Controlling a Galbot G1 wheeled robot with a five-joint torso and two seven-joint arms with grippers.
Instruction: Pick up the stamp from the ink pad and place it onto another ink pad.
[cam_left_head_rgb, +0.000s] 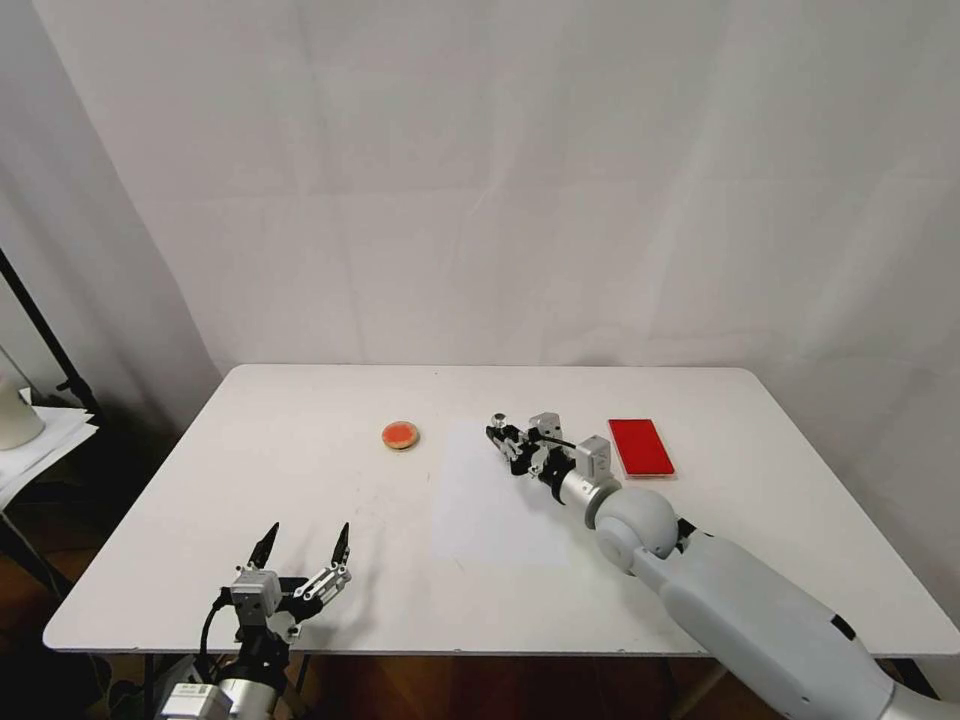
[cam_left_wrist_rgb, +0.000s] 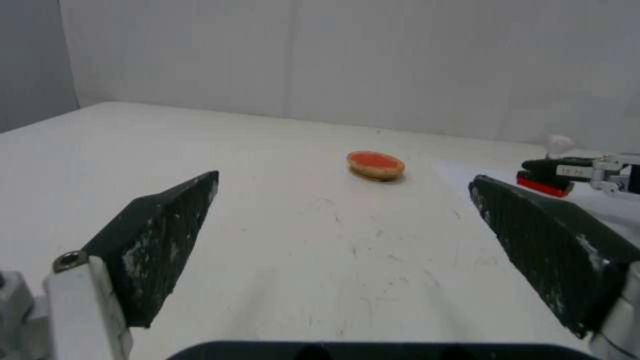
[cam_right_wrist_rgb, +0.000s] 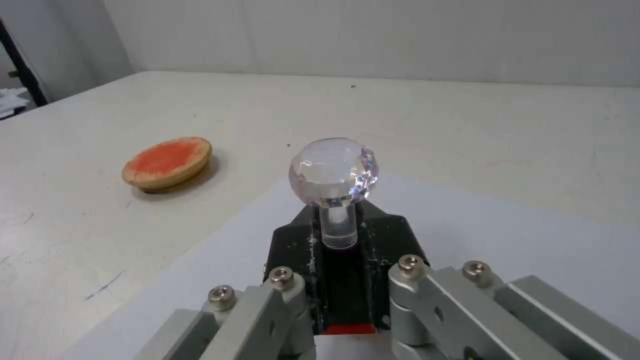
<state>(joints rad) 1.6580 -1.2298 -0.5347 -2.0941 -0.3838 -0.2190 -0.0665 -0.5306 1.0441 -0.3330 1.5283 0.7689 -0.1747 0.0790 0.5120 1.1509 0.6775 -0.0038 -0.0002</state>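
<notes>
The right claw (cam_left_head_rgb: 499, 433) is clamping the stamp (cam_left_head_rgb: 499, 420) by its black base, holding it over the white paper sheet (cam_left_head_rgb: 490, 500) on the table (cam_left_head_rgb: 300, 500), between the round ink pad (cam_left_head_rgb: 400, 436) and the red rectangular ink pad (cam_left_head_rgb: 641, 446). The left claw (cam_left_head_rgb: 306, 541) is sitting near the table's front edge, fingers spread apart. No writing is legible anywhere.

Stamp (cam_right_wrist_rgb: 335, 200) base hidden between fingers (cam_right_wrist_rgb: 293, 245)
</notes>
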